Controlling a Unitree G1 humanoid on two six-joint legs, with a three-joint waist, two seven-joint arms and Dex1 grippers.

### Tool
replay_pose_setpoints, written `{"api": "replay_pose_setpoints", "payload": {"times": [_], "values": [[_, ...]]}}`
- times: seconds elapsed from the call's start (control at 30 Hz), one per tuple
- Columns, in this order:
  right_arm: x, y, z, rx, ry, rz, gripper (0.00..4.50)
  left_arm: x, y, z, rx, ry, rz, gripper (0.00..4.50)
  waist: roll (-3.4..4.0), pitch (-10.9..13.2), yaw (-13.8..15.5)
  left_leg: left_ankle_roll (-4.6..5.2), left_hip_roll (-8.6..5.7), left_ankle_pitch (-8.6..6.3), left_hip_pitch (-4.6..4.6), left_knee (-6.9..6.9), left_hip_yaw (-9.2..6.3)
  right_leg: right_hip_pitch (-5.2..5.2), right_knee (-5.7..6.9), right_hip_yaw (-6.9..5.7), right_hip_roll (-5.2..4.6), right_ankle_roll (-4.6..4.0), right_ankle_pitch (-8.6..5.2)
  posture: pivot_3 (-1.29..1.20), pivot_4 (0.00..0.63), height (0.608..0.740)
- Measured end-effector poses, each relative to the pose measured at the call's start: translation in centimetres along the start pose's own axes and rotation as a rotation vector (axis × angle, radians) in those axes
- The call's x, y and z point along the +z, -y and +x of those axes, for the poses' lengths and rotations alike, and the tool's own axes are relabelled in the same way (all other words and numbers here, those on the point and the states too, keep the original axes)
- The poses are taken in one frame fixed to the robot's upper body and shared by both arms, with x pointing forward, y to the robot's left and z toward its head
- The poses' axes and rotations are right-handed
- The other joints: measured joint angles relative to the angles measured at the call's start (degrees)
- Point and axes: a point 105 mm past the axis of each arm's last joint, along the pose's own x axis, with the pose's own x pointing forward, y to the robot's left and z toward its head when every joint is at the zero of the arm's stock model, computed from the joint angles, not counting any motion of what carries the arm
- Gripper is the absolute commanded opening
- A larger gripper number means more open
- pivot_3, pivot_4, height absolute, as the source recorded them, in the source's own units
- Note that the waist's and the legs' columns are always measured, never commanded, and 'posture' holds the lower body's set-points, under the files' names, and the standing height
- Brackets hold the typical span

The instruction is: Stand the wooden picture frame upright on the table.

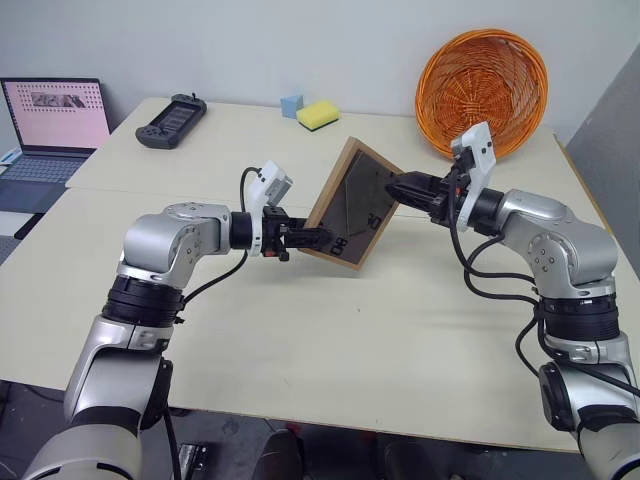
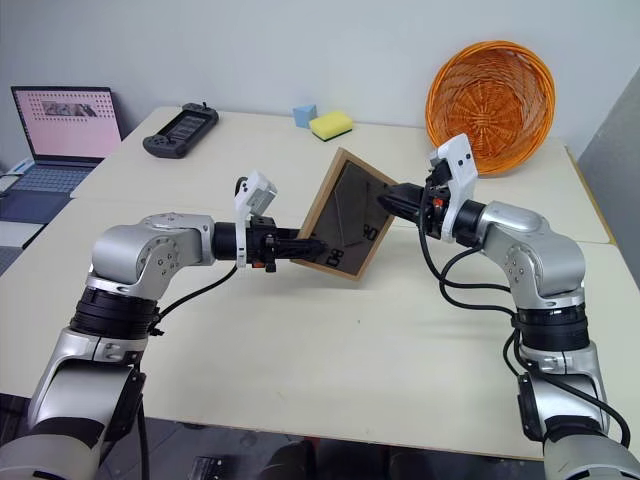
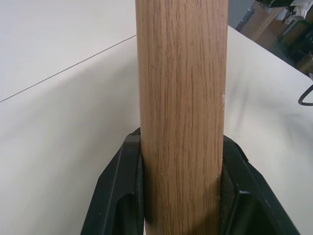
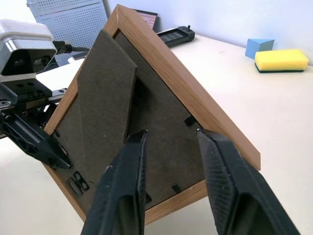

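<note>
1. Broadly, the pale worktop [image 1: 300,330] is spread under everything, with a seam across it; its near edge is seen, while its left side is cut off by the picture's border.
2. An orange wicker basket [image 1: 483,90] is propped on its side at the far right, its lower rim partly hidden behind the right arm's camera housing.
3. A laptop [image 1: 50,125] at the far left is cut off by the picture's edge.
4. The wooden picture frame [image 1: 352,205] is held above the worktop between the two arms, tilted, its long axis rising toward the far right, with one corner uppermost. Its dark back, with the fold-out stand, is turned toward the robot; the picture side cannot be seen.
5. The left hand [image 1: 312,238] is pinched on the frame's lower left edge, a finger on either face.
6. The right hand [image 4: 168,161] is held with fingers parted before the frame's back; whether they touch it cannot be told.
7. A black controller [image 1: 171,121], a yellow sponge [image 1: 318,114] and a small blue block [image 1: 291,104] are seen at the far side.
</note>
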Motion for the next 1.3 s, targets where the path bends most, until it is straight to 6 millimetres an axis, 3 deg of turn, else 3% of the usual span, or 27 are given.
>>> {"api": "replay_pose_setpoints", "payload": {"times": [0.2,0.57,0.93,1.3], "values": [[0.1,-0.9,0.1,0.018,-0.009,0.033,3.13,-0.2,-0.4,0.2,-0.007,0.006,-0.007,1.29,0.0,0.0,0.0,0.01,0.0,0.0,0.0,0.03,-0.01,0.0,0.07,-0.01,0.0,0.0,0.0,0.0,0.15,0.74],[0.8,-3.4,0.8,0.098,0.022,0.076,3.13,0.5,-0.1,0.2,-0.045,0.015,0.006,1.29,0.0,0.0,-0.02,0.06,-0.01,-0.01,0.05,0.15,-0.04,-0.02,0.37,-0.03,0.01,0.0,0.0,0.0,0.15,0.74],[0.5,-4.1,1.5,0.098,0.021,0.139,3.13,0.1,-0.5,0.6,-0.033,0.015,0.007,1.29,0.0,0.0,-0.04,0.11,-0.01,0.01,0.03,0.54,-0.05,-0.1,0.79,-0.02,0.04,0.0,-0.01,0.0,0.15,0.74],[0.9,-5.0,0.3,0.068,0.015,0.141,3.13,-0.5,-3.5,1.0,0.041,0.027,-0.042,1.29,0.0,0.0,-0.04,0.13,-0.02,0.0,0.02,0.57,-0.06,-0.1,0.82,-0.04,0.05,0.0,0.0,0.0,0.15,0.74]]}}
